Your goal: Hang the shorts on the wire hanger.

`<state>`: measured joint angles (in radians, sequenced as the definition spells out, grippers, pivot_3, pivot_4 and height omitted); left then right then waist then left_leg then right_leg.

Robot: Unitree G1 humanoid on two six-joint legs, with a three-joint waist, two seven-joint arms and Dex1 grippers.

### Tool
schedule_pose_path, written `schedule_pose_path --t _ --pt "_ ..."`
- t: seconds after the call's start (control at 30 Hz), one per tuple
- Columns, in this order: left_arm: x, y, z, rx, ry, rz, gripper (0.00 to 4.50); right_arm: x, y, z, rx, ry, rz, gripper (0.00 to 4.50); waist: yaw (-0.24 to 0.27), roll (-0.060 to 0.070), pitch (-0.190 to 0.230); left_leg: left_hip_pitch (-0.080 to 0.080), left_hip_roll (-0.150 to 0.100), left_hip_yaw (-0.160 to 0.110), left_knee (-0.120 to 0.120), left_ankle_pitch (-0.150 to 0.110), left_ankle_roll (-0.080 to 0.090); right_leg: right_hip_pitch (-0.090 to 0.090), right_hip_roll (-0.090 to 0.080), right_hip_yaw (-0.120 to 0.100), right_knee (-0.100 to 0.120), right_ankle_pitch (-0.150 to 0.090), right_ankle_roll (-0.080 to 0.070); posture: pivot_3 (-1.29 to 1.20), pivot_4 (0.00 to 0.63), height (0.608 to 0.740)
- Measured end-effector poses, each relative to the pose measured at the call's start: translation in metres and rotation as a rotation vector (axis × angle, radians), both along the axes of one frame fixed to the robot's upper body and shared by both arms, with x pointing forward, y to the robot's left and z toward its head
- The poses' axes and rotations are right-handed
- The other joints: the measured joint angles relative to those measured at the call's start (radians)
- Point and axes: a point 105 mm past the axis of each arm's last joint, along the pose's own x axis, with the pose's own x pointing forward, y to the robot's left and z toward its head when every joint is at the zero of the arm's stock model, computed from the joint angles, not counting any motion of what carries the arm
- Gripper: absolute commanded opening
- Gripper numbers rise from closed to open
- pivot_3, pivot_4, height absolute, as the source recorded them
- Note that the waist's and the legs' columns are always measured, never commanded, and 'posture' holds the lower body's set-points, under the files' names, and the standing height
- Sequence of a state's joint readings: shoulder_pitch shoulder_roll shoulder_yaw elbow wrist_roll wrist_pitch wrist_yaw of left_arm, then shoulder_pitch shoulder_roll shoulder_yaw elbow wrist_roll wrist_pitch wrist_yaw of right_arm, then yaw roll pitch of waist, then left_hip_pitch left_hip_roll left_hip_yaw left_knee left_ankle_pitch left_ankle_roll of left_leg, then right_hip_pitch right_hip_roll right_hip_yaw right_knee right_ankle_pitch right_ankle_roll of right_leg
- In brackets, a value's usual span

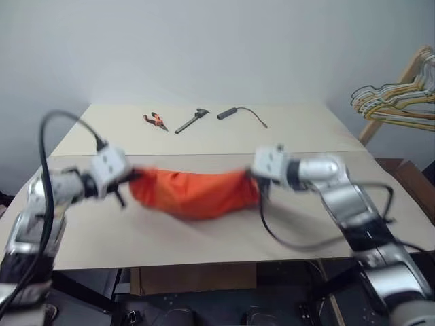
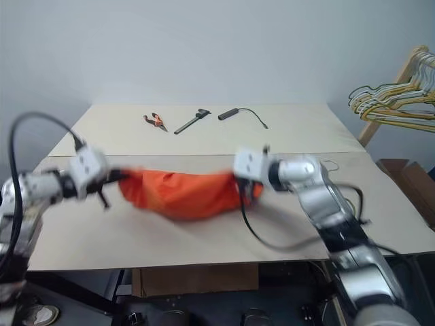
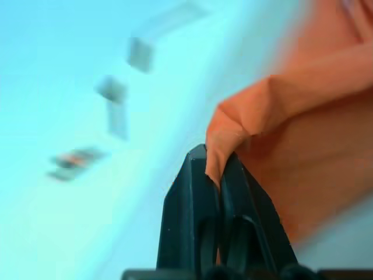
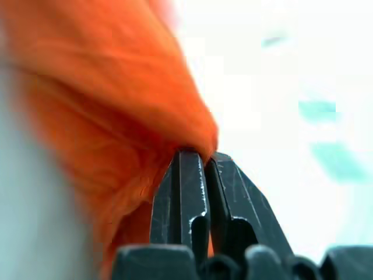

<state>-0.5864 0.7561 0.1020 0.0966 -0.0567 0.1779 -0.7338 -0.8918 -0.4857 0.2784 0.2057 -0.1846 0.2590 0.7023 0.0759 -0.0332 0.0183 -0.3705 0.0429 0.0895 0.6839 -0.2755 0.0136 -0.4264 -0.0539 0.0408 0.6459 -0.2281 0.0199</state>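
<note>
Left eye view shows me both end effectors clamped on the shorts (image 1: 194,192): left end effector (image 3: 217,175) and right end effector (image 4: 205,160) each pinch one end, so the fabric hangs stretched above the near tabletop (image 1: 204,238), presumably for hanging.

Plain pale wall (image 1: 204,47), beige table (image 1: 204,231) (two joined boards)

Both grippers' fingertips smeared in head views. Bunched hangers (image 1: 401,102) cut off at right edge. 3 small tools (image 1: 194,119) on far table (image 1: 299,132) too small to identify
</note>
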Motion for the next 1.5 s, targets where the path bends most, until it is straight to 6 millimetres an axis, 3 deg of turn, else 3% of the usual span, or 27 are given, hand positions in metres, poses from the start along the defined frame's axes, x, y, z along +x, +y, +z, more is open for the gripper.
schedule_pose_path --t 0.07,0.17,0.2,0.27,0.33,0.4,0.47,0.57,0.63,0.7,0.8,0.9,1.07,1.2,1.47,1.5 --pt "0.021 0.010 0.063 -0.095 -0.240 0.172 0.00 0.030 -0.008 0.057 0.093 -0.265 -0.187 0.04 0.002 0.000 0.000 -0.007 -0.001 -0.001 -0.004 0.003 -0.004 -0.006 -0.001 -0.001 0.001 0.001 0.000 0.13 0.000 0.740" --pt "0.009 0.018 0.125 -0.203 -0.495 0.229 0.00 0.032 -0.023 0.122 0.223 -0.589 -0.302 0.04 -0.004 -0.001 -0.001 -0.018 -0.005 -0.001 -0.008 0.007 -0.014 -0.018 -0.005 -0.001 0.000 0.001 0.000 0.12 0.000 0.740" --pt "0.002 0.017 0.137 -0.243 -0.556 0.214 0.00 0.026 -0.023 0.139 0.265 -0.690 -0.307 0.04 -0.008 0.000 -0.002 -0.018 -0.006 -0.001 -0.010 0.005 -0.014 -0.020 -0.006 -0.002 0.000 0.001 0.000 0.12 0.000 0.740" --pt "-0.010 0.018 0.147 -0.328 -0.594 0.174 0.00 0.015 -0.022 0.156 0.324 -0.799 -0.286 0.04 -0.021 0.000 -0.002 -0.019 -0.006 -0.001 -0.009 0.000 -0.012 -0.020 -0.006 -0.004 0.000 0.001 0.000 0.11 0.000 0.740" --pt "-0.024 0.022 0.149 -0.412 -0.578 0.117 0.00 0.010 -0.021 0.154 0.343 -0.814 -0.248 0.04 -0.040 0.000 -0.002 -0.020 -0.006 -0.001 -0.007 -0.002 -0.010 -0.019 -0.007 -0.005 -0.003 0.000 0.001 0.11 0.000 0.740" --pt "-0.045 0.026 0.135 -0.398 -0.507 0.055 0.00 0.007 -0.020 0.131 0.329 -0.753 -0.191 0.04 -0.068 0.000 -0.002 -0.019 -0.006 -0.002 -0.005 -0.003 -0.007 -0.015 -0.008 -0.004 -0.006 0.000 0.002 0.11 0.000 0.740" --pt "-0.061 0.028 0.101 -0.294 -0.374 0.028 0.00 0.006 -0.018 0.094 0.236 -0.671 -0.135 0.04 -0.085 0.000 -0.002 -0.018 -0.007 -0.002 -0.004 -0.004 -0.006 -0.012 -0.009 -0.003 -0.008 -0.002 0.006 0.12 0.000 0.740" --pt "-0.075 0.030 0.035 -0.195 -0.102 0.003 0.00 0.003 -0.017 0.020 0.035 -0.501 -0.051 0.04 -0.092 0.000 -0.002 -0.015 -0.007 -0.002 -0.001 -0.005 -0.004 -0.009 -0.009 -0.002 -0.005 -0.005 0.010 0.13 0.000 0.740" --pt "-0.089 0.032 -0.011 -0.145 0.078 -0.012 0.00 -0.009 -0.018 -0.036 -0.142 -0.376 0.036 0.04 -0.089 0.000 0.000 -0.010 -0.007 -0.001 -0.001 -0.008 0.002 -0.008 -0.009 0.000 -0.004 -0.005 0.008 0.14 0.000 0.740" --pt "-0.102 0.032 -0.044 -0.085 0.206 -0.018 0.00 -0.027 -0.017 -0.085 -0.273 -0.256 0.133 0.04 -0.086 0.001 0.000 -0.003 -0.005 -0.001 -0.002 -0.006 0.002 -0.003 -0.006 -0.001 -0.003 -0.004 0.005 0.14 0.000 0.740" --pt "-0.118 0.028 -0.075 -0.022 0.319 -0.047 0.00 -0.049 -0.016 -0.121 -0.396 -0.174 0.240 0.04 -0.077 0.002 0.002 0.010 -0.004 0.000 -0.003 -0.004 0.004 0.008 -0.006 0.000 -0.001 -0.005 0.003 0.14 0.000 0.740" --pt "-0.136 0.022 -0.109 0.051 0.447 -0.101 0.00 -0.061 -0.019 -0.129 -0.450 -0.150 0.292 0.04 -0.071 0.002 0.002 0.019 -0.003 0.001 -0.004 -0.004 0.004 0.015 -0.006 0.001 -0.001 -0.010 0.001 0.13 0.000 0.740" --pt "-0.169 0.020 -0.148 0.184 0.658 -0.181 0.00 -0.083 -0.022 -0.132 -0.527 -0.101 0.417 0.04 -0.064 0.001 0.002 0.017 0.000 0.001 -0.005 -0.005 0.004 0.012 -0.005 0.001 -0.001 -0.008 0.001 0.12 0.000 0.740" --pt "-0.193 0.015 -0.158 0.240 0.784 -0.270 0.00 -0.098 -0.030 -0.138 -0.608 -0.051 0.505 0.04 -0.060 0.001 0.002 0.016 0.001 0.002 -0.005 -0.005 0.004 0.011 -0.005 0.000 -0.001 -0.008 0.001 0.12 0.000 0.740" --pt "-0.197 0.012 -0.157 0.269 0.816 -0.316 0.00 -0.119 -0.038 -0.143 -0.660 0.043 0.604 0.04 -0.060 0.001 0.002 0.016 0.002 0.002 -0.005 -0.005 0.004 0.011 -0.005 0.000 -0.001 -0.009 0.000 0.12 0.000 0.740" --pt "-0.197 0.011 -0.157 0.271 0.822 -0.323 0.00 -0.122 -0.039 -0.143 -0.661 0.055 0.614 0.29 -0.060 0.001 0.002 0.016 0.002 0.002 -0.005 -0.005 0.004 0.011 -0.005 0.000 -0.001 -0.009 0.000 0.12 0.000 0.740"
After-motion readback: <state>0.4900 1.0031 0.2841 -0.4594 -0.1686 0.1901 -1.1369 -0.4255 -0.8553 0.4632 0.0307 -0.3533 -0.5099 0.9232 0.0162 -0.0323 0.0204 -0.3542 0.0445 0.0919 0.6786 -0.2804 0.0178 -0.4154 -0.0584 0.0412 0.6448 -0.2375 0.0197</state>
